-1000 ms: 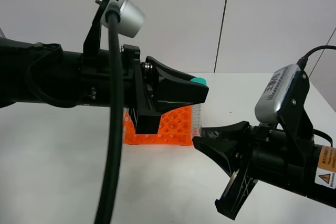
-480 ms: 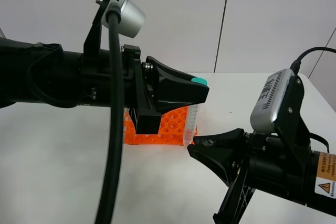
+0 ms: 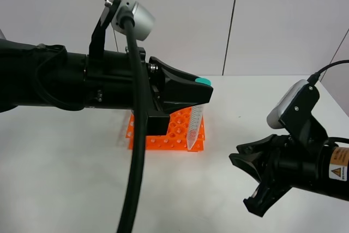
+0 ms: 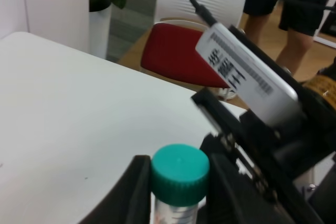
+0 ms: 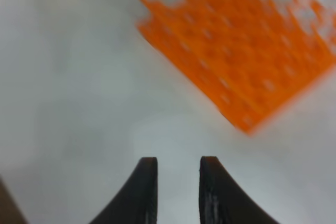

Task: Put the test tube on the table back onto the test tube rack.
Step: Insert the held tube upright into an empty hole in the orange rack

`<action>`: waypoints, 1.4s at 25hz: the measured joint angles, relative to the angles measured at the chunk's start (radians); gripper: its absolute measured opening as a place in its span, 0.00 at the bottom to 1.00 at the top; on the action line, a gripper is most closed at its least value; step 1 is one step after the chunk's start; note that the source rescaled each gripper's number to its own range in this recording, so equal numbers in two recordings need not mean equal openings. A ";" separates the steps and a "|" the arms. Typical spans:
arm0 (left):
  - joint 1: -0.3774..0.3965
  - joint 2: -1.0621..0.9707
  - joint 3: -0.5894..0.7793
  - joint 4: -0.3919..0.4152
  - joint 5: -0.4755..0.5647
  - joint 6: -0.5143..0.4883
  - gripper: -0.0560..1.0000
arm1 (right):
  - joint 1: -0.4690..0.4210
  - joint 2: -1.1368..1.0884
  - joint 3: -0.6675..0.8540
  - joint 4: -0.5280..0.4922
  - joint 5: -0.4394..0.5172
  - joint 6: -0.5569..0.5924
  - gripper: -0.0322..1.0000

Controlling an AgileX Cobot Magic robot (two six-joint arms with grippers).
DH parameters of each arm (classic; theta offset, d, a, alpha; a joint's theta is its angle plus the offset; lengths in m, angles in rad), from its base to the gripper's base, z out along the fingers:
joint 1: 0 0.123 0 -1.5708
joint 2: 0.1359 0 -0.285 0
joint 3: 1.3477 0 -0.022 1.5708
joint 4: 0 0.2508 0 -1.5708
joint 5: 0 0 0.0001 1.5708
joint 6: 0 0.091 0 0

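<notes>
1. Where the high camera looks across the white bench [image 3: 71, 184], the left tool [image 3: 209, 94] reaches in from the left, closed on the top of a teal-capped test tube [image 3: 194, 126]. The tube hangs tilted, its pointed tip at the near right corner of the orange test tube rack [image 3: 166, 135]. Whether the tip touches the rack cannot be told.
2. Only this view shows the tube's full length and both arms at once. The right tool [image 3: 235, 159] sits well apart from the tube, low on the right, above the bench.
3. The left wrist view shows what the high one hides: two black fingers [image 4: 137, 195] pressing either side of the tube [image 4: 180, 177] at its cap. Behind it are the right arm's grey camera housing [image 4: 247, 72] and a red chair [image 4: 176, 53].
4. The right wrist view, blurred, shows the right tool [image 5: 178, 165] with a narrow gap between its fingers and nothing in it. The rack [image 5: 247, 45] lies ahead, untouched.
</notes>
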 joint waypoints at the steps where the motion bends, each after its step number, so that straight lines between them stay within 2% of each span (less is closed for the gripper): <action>1: 0.000 0.000 0.000 0.000 -0.013 0.001 0.05 | -0.030 0.000 -0.013 -0.001 0.026 0.000 0.32; 6: 0.000 0.000 0.000 0.000 -0.050 0.004 0.05 | -0.174 0.000 -0.091 -0.001 0.128 0.013 0.32; 12: 0.000 0.000 0.000 0.000 -0.051 0.004 0.05 | -0.354 0.000 -0.182 -0.003 0.186 0.046 0.32; 15: 0.000 0.000 0.000 0.000 -0.051 0.004 0.05 | -0.421 0.000 -0.199 -0.032 0.260 0.046 0.32; 21: 0.000 0.000 0.000 0.000 -0.051 0.004 0.05 | -0.515 0.000 -0.200 -0.085 0.404 0.057 0.32; 29: 0.000 0.000 0.000 0.000 -0.051 0.004 0.05 | -0.653 0.000 -0.200 -0.089 0.436 0.124 0.32; 35: 0.000 0.000 0.000 0.000 -0.051 0.004 0.05 | -0.663 0.000 -0.201 -0.084 0.458 0.133 0.32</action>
